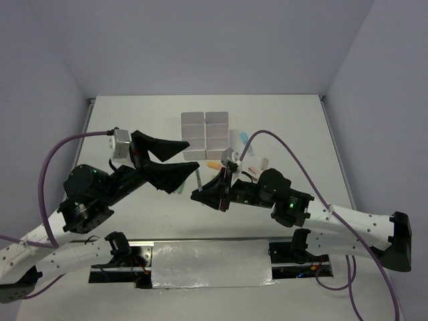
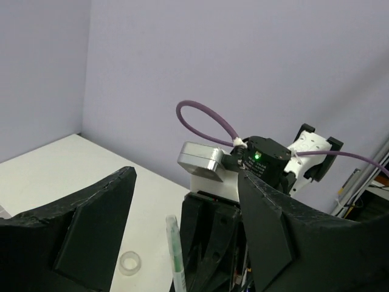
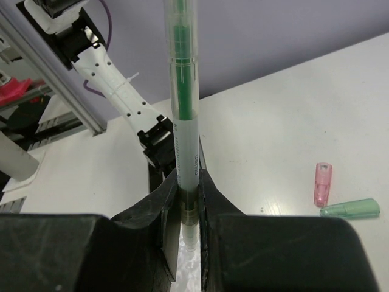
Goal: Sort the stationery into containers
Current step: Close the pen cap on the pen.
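Illegibly printed, the clear green-ink pen (image 3: pixel 182 91) sits pinched in the right gripper (image 3: pixel 188 204), the left gripper (image 1: pixel 193 158) spread wide beside it.

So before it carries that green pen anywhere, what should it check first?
1. Green pen held firmly by the right gripper: ok, the fingers are closed on its lower end.
2. Left gripper clear of the pen: ok, its jaws stand wide, with a gap on each side.
3. Containers open on top: ok.
4. Which compartment suits the pen: cannot tell.
5. Loose pink marker and green marker out of the way: ok, they lie on the table off to one side of the right gripper.
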